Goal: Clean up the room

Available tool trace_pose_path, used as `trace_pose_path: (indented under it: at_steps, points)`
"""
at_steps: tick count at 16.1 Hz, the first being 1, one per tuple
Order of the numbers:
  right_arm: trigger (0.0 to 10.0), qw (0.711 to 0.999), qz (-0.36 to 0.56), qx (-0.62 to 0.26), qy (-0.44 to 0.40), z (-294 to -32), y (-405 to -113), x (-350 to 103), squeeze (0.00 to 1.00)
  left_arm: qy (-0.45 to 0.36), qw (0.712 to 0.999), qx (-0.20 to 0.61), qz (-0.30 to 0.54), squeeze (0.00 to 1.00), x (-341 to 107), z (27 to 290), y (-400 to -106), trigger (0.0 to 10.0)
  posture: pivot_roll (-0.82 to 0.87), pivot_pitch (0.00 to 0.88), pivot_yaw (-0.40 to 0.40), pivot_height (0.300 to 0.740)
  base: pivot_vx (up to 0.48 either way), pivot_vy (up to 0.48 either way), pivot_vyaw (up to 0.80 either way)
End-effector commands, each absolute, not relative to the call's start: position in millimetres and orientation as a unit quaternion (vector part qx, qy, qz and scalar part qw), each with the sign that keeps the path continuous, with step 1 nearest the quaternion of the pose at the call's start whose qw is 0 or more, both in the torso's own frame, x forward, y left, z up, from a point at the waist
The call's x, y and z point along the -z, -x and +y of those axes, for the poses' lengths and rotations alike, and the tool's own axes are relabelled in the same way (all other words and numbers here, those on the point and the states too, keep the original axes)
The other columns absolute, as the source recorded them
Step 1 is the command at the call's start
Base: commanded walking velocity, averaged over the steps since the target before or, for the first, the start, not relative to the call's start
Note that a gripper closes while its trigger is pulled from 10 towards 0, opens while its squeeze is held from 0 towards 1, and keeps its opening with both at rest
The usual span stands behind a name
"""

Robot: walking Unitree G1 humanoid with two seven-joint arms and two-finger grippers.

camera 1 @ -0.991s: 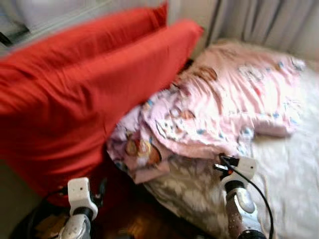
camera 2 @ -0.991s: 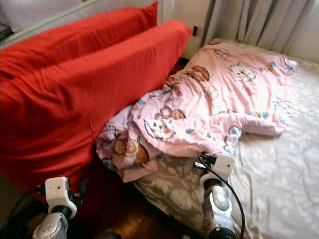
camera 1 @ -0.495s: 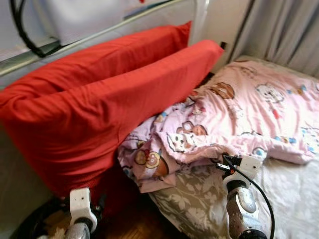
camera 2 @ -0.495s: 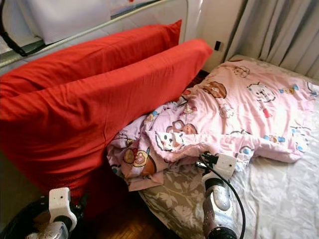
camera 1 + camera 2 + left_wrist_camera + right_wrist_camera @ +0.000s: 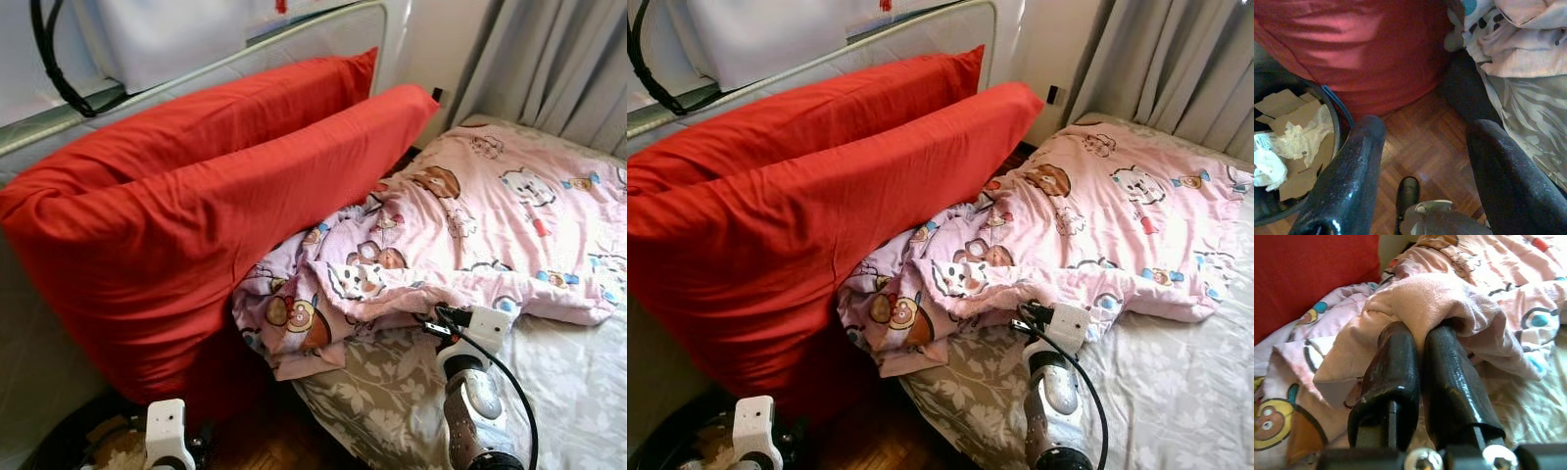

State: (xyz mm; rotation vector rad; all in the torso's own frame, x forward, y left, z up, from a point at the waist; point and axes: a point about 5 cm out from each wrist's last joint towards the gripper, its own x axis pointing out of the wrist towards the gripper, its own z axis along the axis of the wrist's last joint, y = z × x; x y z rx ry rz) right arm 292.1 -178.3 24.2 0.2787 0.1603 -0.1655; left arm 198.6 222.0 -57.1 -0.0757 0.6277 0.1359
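Observation:
A pink cartoon-print blanket [image 5: 470,225] lies crumpled across the bed, one end hanging toward the floor beside two big red pillows [image 5: 216,196]. My right gripper [image 5: 1420,335] is at the blanket's near edge, and its fingers [image 5: 1393,362] are shut on a fold of the pink cloth that drapes over their tips. From the head, the same gripper [image 5: 433,321] shows at the blanket's hem. My left gripper [image 5: 1425,132] hangs open and empty, low above the wooden floor [image 5: 1420,152], next to a black bin [image 5: 1334,127].
The bin holds cardboard scraps and crumpled paper [image 5: 1288,132]. A grey floral sheet [image 5: 568,392] covers the mattress. The red pillows lean against a rail-topped frame [image 5: 245,54]. Grey curtains [image 5: 549,59] hang behind the bed. A dark gap runs between pillows and mattress.
The head view has steadied and shifted, so the pillows and bed sit differently in frame. My left arm shows lower in the picture. The right gripper stays at the blanket's edge.

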Motion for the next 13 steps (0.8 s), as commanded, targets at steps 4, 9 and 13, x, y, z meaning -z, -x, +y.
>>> trace_pose_path:
  at_steps: [4,9,13]
  points:
    - [10.0,0.983,0.081,0.102,-0.129,-186.6,-289.6,-23.2,0.00,0.041,0.930,-0.067,0.359,0.00,75.2,210.8,-176.1,10.0,0.13,0.100,-0.049,0.740,0.000,0.000,0.00]
    - [10.0,0.984,0.079,0.104,-0.121,-186.2,-288.8,-23.3,0.00,0.044,0.926,-0.067,0.368,0.00,78.8,205.5,-171.8,10.0,0.13,0.105,-0.047,0.740,0.000,0.000,0.00]
    - [10.0,0.986,0.073,0.103,-0.112,-185.8,-288.5,-24.7,0.00,0.042,0.927,-0.067,0.368,0.00,78.1,207.1,-172.9,10.0,0.13,0.105,-0.047,0.740,0.000,0.000,0.00]
